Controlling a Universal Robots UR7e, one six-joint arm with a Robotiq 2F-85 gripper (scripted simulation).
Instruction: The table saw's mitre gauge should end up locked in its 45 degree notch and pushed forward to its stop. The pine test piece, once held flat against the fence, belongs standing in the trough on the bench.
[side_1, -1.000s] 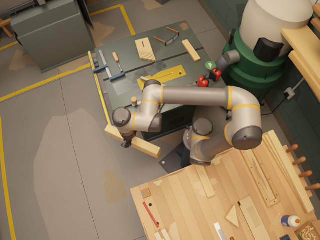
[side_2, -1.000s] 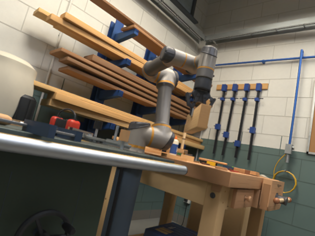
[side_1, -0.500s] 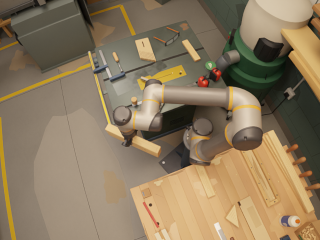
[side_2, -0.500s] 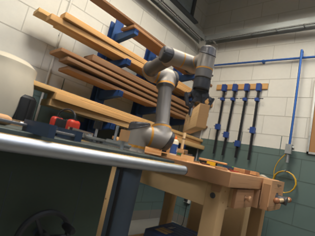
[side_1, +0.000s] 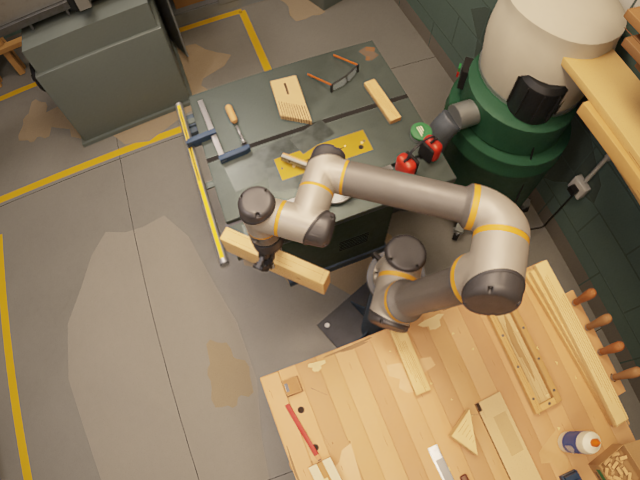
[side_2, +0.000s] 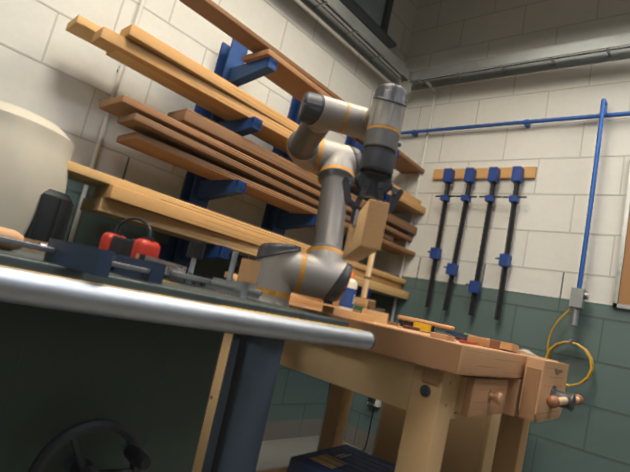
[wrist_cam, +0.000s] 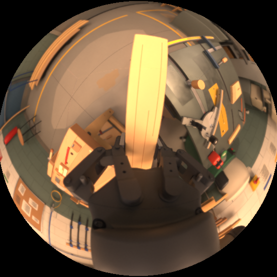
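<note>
My gripper grips the pine test piece across its width. The board lies level in the air, off the near edge of the table saw, above the floor. The mitre gauge sits on the saw top beside the yellow insert plate; the arm hides it from the side camera. The trough runs along the workbench, well to the right of the board.
To the right of the saw stands a green dust collector and to its left a grey cabinet. On the saw top lie a clamp, a chisel, a featherboard, glasses and a wood block. A lumber rack lines the wall.
</note>
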